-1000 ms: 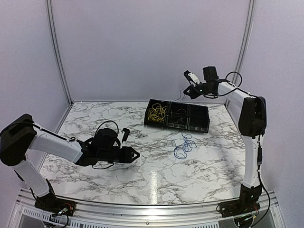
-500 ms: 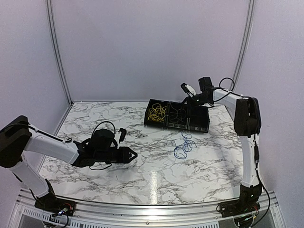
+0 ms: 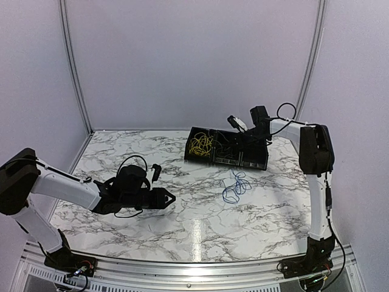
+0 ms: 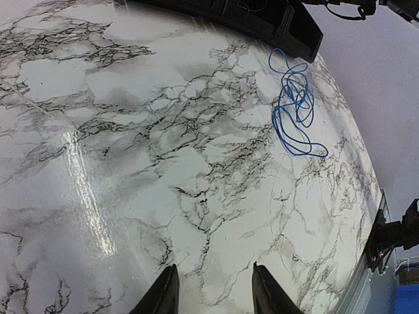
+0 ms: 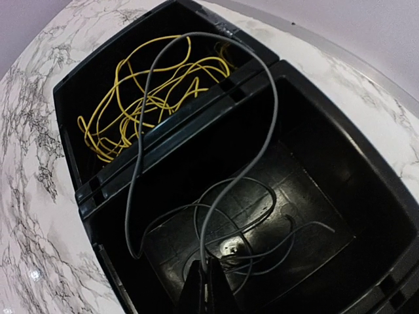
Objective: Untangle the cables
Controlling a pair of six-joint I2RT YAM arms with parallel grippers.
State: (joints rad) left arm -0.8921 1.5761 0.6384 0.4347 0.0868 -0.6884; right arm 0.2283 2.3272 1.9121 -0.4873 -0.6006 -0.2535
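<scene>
**Reference landmark.** A black plastic three-compartment tray [image 3: 254, 152] sits on the white marble-patterned table [image 4: 131, 163]. All positions below are given relative to this tray.

**Cables**
- The thin, floppy yellow cable [image 3: 200, 145] lies as a loose tangle of overlapping loops. It sits wholly inside the tray's left compartment.
- The thin black cable [image 5: 200, 222] looks dark grey in the wrist view. Most of it rests as a few open loops on the floor of the middle compartment. One long loop rises out, arches over the divider wall and hangs above the yellow tangle. Whether the two cables touch there cannot be determined.
- The thin blue cable [image 4: 294, 104] lies outside the tray, on the table near its front wall. It forms a narrow bundle of several stacked loops, with one wider loop trailing away from the tray.

**Grippers**
- The right gripper [image 5: 203, 291] is positioned above the middle compartment. Its jaws are pressed together and pinch a strand of the black cable. That strand rises out of the coil on the compartment floor.
- The left gripper [image 4: 213, 294] is low over the table, well apart from the tray and on its front-left side. Its jaws stand apart with only bare marble visible between them. It holds nothing.
</scene>
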